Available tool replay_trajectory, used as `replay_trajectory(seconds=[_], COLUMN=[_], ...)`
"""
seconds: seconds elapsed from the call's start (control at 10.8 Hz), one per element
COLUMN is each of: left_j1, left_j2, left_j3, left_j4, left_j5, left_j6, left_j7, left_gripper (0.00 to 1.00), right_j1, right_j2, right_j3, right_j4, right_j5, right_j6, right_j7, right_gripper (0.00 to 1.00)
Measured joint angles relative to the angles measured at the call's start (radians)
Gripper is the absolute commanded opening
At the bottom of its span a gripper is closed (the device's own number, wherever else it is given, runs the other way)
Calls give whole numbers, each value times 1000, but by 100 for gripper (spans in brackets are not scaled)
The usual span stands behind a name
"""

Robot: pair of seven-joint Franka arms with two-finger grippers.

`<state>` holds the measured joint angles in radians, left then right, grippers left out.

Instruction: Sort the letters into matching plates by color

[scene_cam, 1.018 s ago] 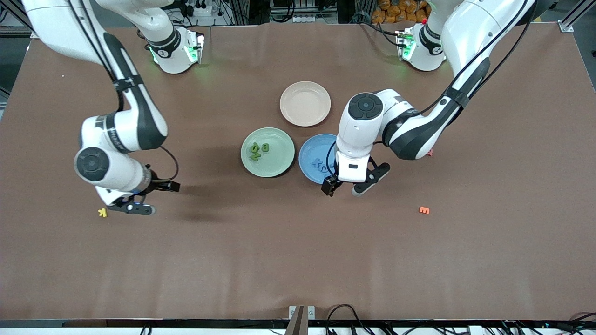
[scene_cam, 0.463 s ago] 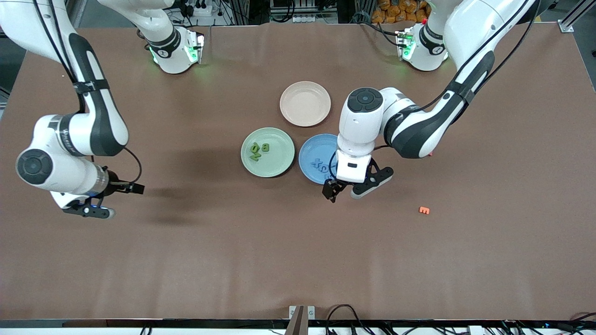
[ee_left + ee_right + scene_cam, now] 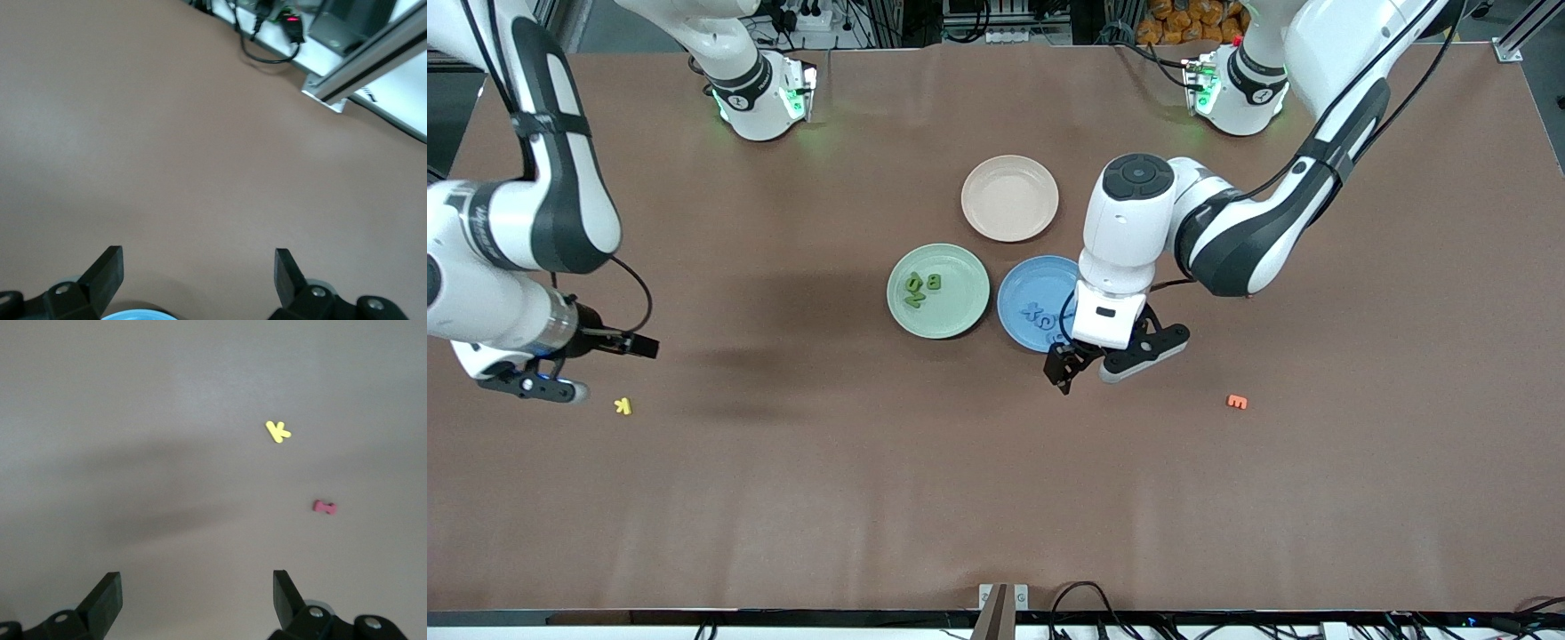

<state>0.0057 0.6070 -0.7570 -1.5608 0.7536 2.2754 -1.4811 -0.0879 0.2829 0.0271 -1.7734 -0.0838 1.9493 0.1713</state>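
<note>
The pale green plate (image 3: 960, 311) sits mid-table with three green letters (image 3: 921, 288) lying in it. Beside it, toward the left arm's end, the blue plate (image 3: 1016, 298) holds blue letters (image 3: 1037, 315), partly covered by the left arm. My left gripper (image 3: 1087, 373) hangs open and empty over the brown table just past the blue plate's rim (image 3: 137, 315) on the camera side. My right gripper (image 3: 615, 369) is open and empty over bare table toward the right arm's end. In its wrist view the right gripper (image 3: 197, 597) holds nothing.
A beige-pink plate (image 3: 1009, 197) stands empty, farther from the camera than the other two. A yellow letter K (image 3: 623, 406) (image 3: 277, 431) lies near the right gripper, with a pink letter (image 3: 325, 507) close by. An orange letter (image 3: 1237, 402) lies toward the left arm's end.
My right arm has swung away from the plates toward its end of the table, and the yellow K shows again. My left gripper rose and moved a little sideways. Both stayed open.
</note>
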Motion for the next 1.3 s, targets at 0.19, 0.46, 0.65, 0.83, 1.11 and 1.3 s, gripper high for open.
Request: replay_trajectory(seconds=[0.19, 0.46, 0.65, 0.83, 1.11, 1.3], left_j1=[-1, 0, 5, 37, 98, 98], left_j2=[-25, -38, -39, -46, -81, -121], left_j3=[0, 12, 22, 33, 46, 111], left_j4=[37, 63, 94, 114, 122, 123], left_j5=[-68, -83, -143, -213, -341, -442], left_j6=[-1, -17, -37, -43, -50, -78], left_j7=[74, 124, 215, 342, 535, 673], left_gripper=[100, 100, 100, 100, 100, 100], right_j1=[-9, -12, -13, -13, -13, -12], right_j2=[-80, -186, -249, -299, -319, -320], right_j3=[0, 0, 0, 3, 5, 7], right_j4=[3, 3, 3, 7, 129, 228], right_j5=[1, 1, 1, 1, 5, 9], right_j6=[-87, -184, -212, -237, -330, -406], right_j7=[-4, -6, -7, -7, -7, -16], right_gripper=[100, 100, 100, 100, 100, 100])
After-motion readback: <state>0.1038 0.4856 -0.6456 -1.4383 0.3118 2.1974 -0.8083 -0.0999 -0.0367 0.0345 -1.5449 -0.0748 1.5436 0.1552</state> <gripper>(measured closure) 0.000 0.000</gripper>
